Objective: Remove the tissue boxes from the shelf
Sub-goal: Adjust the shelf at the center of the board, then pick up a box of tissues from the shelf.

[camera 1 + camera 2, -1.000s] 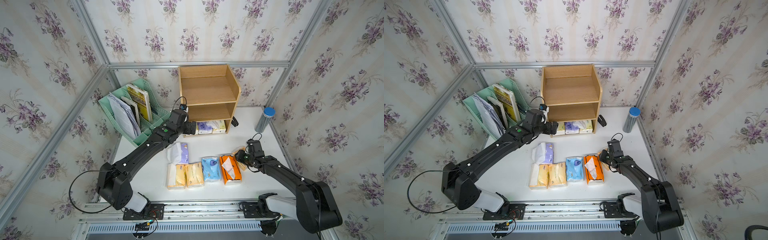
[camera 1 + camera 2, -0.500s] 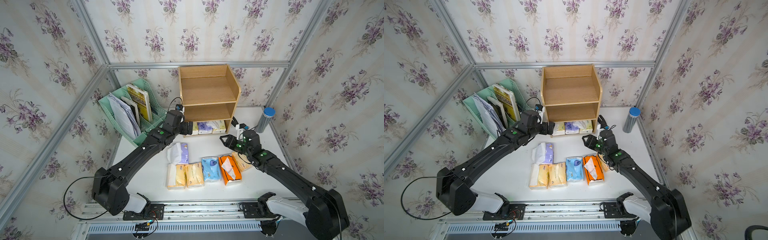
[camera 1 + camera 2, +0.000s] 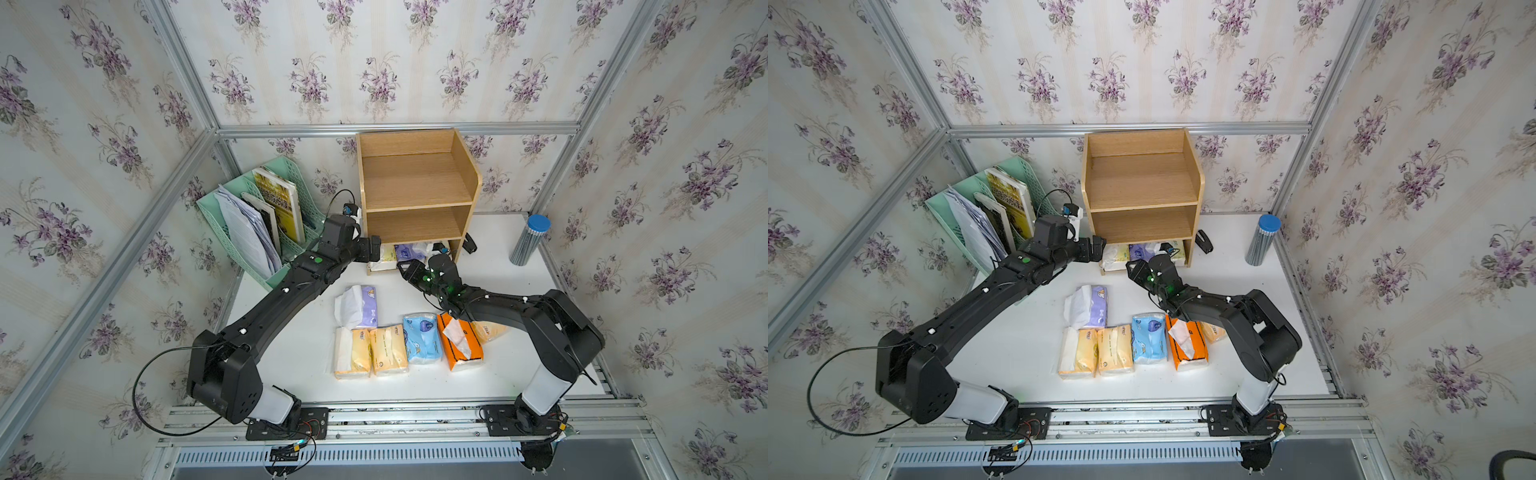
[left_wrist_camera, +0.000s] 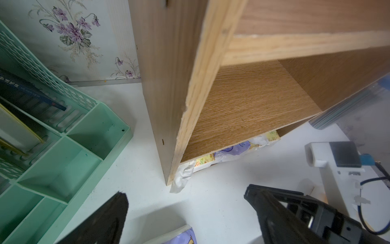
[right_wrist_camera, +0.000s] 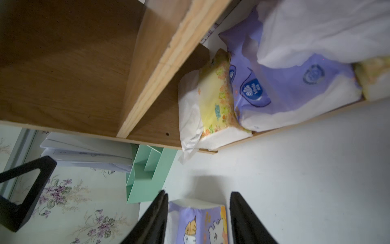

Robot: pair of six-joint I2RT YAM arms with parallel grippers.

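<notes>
**Nine tissue packs, one shelf (image 3: 415, 183) and two robot arms share a white table (image 3: 519, 365).**

Left of the shelf, one mint-green file rack (image 3: 216, 208) holds loose white papers (image 3: 245, 232) and a yellow-covered book (image 3: 278, 199). The left gripper (image 4: 185, 191) hangs at the shelf's lower left front corner, jaws spread wide and holding nothing.

Three packs sit side by side in the shelf's lowest tier. A pale yellow pack (image 5: 213, 99) is at the left end and a middle purple pack (image 5: 285, 88) is under a fold of white tissue. A second yellow pack (image 5: 373, 80) at the right end is cut off by the edge of the right wrist view.

Six more packs lie on the table in front of the shelf. A loose purple pack (image 3: 368, 305) is nearest the shelf. Farther out is a row:
- a left peach pack (image 3: 359, 351)
- a second peach pack (image 3: 388, 349)
- a light blue pack (image 3: 422, 338)
- an orange pack (image 3: 465, 353) with white tissue poking out
- a half-hidden peach pack (image 3: 492, 331), mostly covered by the right arm

The right gripper (image 5: 198, 195) hovers just in front of the lowest tier, fingers partly apart and gripping nothing.

Right of the shelf stands one blue-capped tube (image 3: 530, 241). A small black object (image 3: 469, 243) by the shelf's right side is too small to identify.
</notes>
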